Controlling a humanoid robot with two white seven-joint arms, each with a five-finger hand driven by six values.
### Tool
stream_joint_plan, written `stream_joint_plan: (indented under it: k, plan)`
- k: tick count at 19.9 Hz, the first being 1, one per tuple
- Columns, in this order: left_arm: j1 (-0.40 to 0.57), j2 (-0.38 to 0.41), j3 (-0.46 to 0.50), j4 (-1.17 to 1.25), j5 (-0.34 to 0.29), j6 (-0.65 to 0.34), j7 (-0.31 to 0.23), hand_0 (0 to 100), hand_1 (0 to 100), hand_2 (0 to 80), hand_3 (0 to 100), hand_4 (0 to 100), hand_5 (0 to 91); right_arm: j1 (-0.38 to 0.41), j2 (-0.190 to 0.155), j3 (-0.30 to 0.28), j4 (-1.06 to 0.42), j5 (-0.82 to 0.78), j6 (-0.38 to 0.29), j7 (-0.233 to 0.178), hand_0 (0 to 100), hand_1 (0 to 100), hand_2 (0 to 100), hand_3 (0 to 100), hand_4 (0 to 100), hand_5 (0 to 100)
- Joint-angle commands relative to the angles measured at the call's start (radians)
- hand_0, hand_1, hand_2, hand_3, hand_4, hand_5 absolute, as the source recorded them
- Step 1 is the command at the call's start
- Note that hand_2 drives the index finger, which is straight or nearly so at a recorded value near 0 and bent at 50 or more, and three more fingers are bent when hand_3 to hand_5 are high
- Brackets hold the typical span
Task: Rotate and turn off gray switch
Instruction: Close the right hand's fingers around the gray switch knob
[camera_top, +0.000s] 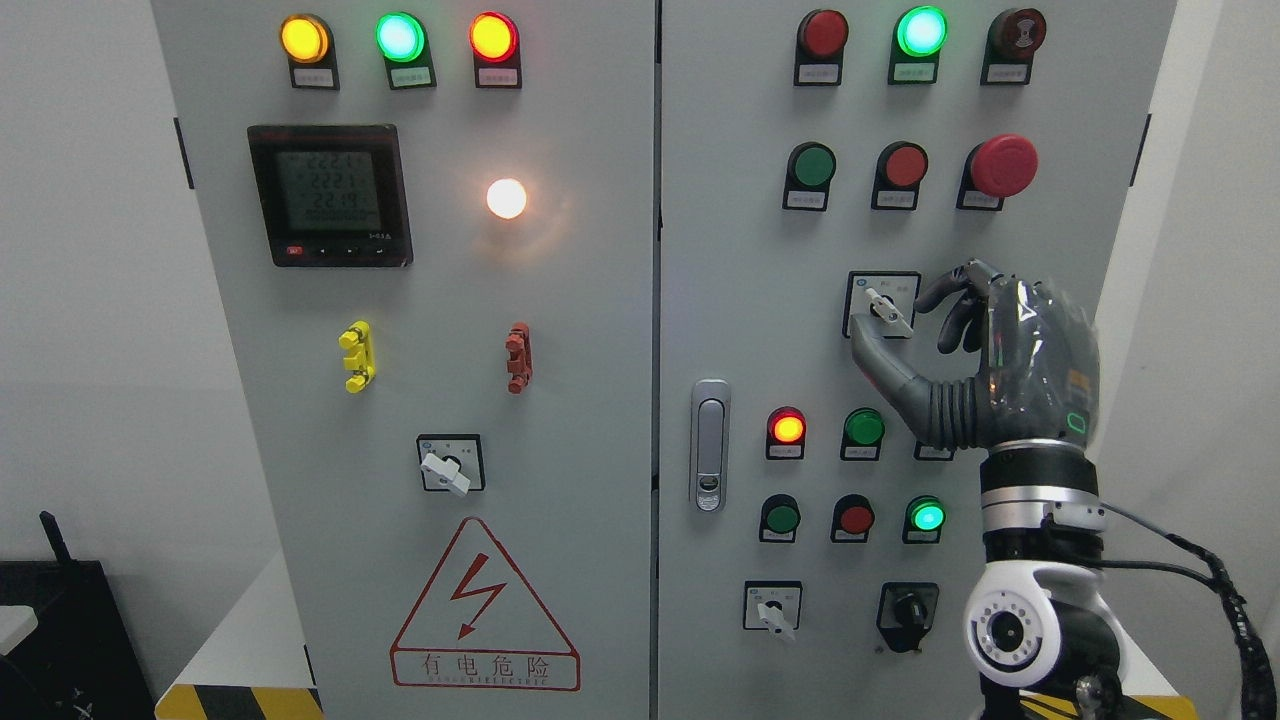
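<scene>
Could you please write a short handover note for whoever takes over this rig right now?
Right robot hand: raised at the gray switch on the cabinet's right door, thumb below the handle, fingers curled beside it; a firm grip is not clear.
Left robot hand: not in view.
Done: the reach to the switch.
Left: grip the handle, rotate it to off, then withdraw. The handle now sits tilted, and its off position cannot be read.

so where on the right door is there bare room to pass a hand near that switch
Bare panel lies left of the gray switch, between it and the door handle, and in the band above it under the green button. It is crowded right of the switch, where the right hand sits, and below, around the lit red lamp.
</scene>
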Motion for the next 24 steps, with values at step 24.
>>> stream_joint_plan:
  k: [24]
  plan:
    - [0.000,0.000,-0.002,0.014,0.000,0.001,-0.001,12,39,0.0,0,0,0.0,-0.020,0.000,-0.002,0.037,0.013,0.008,0.003,9,43,61,88,90,100]
